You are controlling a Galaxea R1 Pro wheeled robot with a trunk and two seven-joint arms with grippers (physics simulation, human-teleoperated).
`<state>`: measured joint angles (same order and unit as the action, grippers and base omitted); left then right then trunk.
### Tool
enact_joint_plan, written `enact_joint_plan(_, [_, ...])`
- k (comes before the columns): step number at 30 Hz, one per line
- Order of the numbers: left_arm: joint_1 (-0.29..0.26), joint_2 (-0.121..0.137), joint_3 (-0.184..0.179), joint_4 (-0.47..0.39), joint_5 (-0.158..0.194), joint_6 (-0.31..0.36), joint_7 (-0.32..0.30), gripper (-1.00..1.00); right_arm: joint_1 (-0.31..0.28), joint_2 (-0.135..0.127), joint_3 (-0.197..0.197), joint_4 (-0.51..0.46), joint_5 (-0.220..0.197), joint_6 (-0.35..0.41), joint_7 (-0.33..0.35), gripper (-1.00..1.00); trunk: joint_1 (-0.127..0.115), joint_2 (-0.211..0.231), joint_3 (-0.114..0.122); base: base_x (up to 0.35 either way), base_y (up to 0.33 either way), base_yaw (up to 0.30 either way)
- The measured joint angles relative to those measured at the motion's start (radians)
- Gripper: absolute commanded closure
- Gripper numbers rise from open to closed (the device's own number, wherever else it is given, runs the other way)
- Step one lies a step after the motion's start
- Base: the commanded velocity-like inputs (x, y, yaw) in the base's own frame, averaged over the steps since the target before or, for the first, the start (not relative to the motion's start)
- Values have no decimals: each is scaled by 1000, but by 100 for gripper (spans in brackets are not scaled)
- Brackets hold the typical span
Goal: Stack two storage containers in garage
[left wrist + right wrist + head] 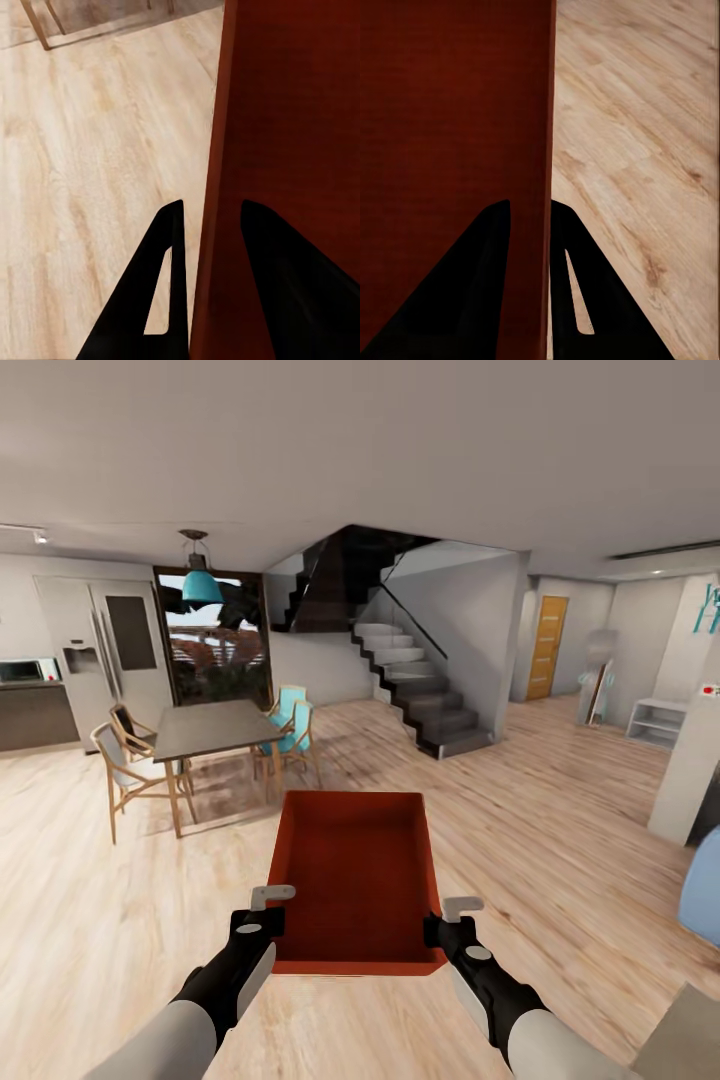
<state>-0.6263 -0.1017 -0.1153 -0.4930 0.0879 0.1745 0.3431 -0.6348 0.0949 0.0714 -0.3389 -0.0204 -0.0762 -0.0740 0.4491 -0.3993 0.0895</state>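
Storage container [360, 880] held off the ground between both arms, straight ahead of the trunk. Left gripper [208, 225] clamps its left wall, right gripper [529, 217] clamps its right wall, 1 finger each side. Below: light wood-plank flooring [560, 830]. Mid-room: dining table [215, 728] with chairs. Beyond: dark staircase [420, 680], fridge [105, 650], wooden door [547, 647].

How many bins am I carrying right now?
1: a red bin held over the wood floor, left gripper and right gripper each clamping a side wall. No second bin seen.
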Motion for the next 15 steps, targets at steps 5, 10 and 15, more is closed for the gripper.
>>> enact_joint_plan(5, [0, 0, 0, -1, -1, 1, 0, 100, 0, 0, 0, 1, -1, -2, 0, 100, 0, 0, 0, 330, 0, -20])
enact_joint_plan(10, [0, 0, 1, 0, -1, 1, 0, 100, 0, 0, 1, 1, -1, -1, 0, 100, 0, 0, 0, 331, 0, -1])
enact_joint_plan(15, [0, 0, 1, 0, -1, 1, -1, 100, 0, 0, 0, 1, -1, -1, 0, 100, 0, 0, 0, 331, 0, 0])
